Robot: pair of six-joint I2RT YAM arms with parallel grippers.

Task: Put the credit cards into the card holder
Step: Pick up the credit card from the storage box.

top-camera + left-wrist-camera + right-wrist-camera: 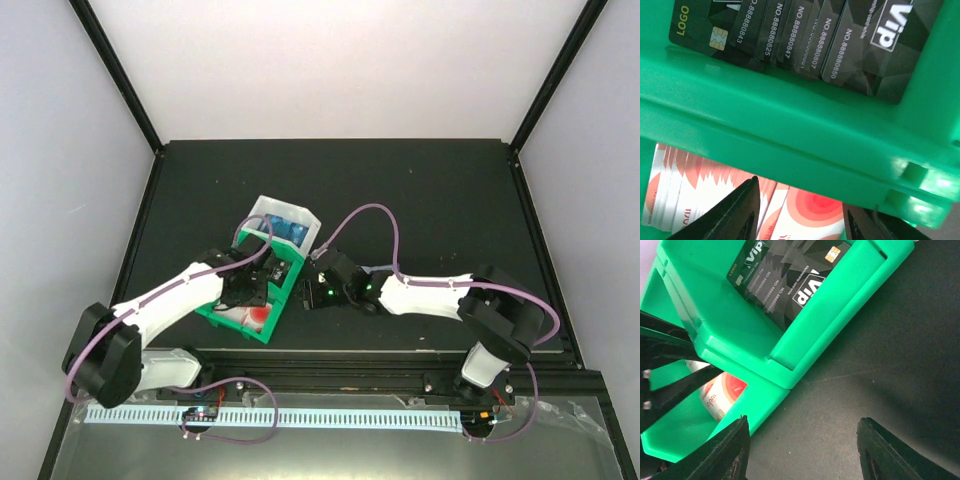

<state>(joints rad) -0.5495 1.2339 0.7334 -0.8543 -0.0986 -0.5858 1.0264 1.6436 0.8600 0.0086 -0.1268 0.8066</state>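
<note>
Two fingers of our left gripper [800, 200] are standing half open astride the red-and-white credit cards [700, 175] in one compartment of the green bin [790, 125]; whether they are gripping, we cannot tell. We are judging this the pick, and the next move is calling for one card to be lifted clear. Black cards [840, 45] in the neighbouring compartment are showing "VIP", "LOGO" and "NO. 88888…". Our right gripper [802, 422] is hovering part open and empty beside the bin.

Print on the cards in the green bin [790, 125]
Beyond the bin's dividing wall, my left wrist view shows yellow "LOGO" on the leftmost of the black cards [790, 35], then NO.888880843, NO.888880825, NO.888880847, NO.888880807 and NO.888880850, with white "VIP" on the rightmost; my right wrist view repeats "VIP" and a small "LOGO" there; lettering on the red-and-white cards [810, 207], nearer than that wall, is unreadable
</note>
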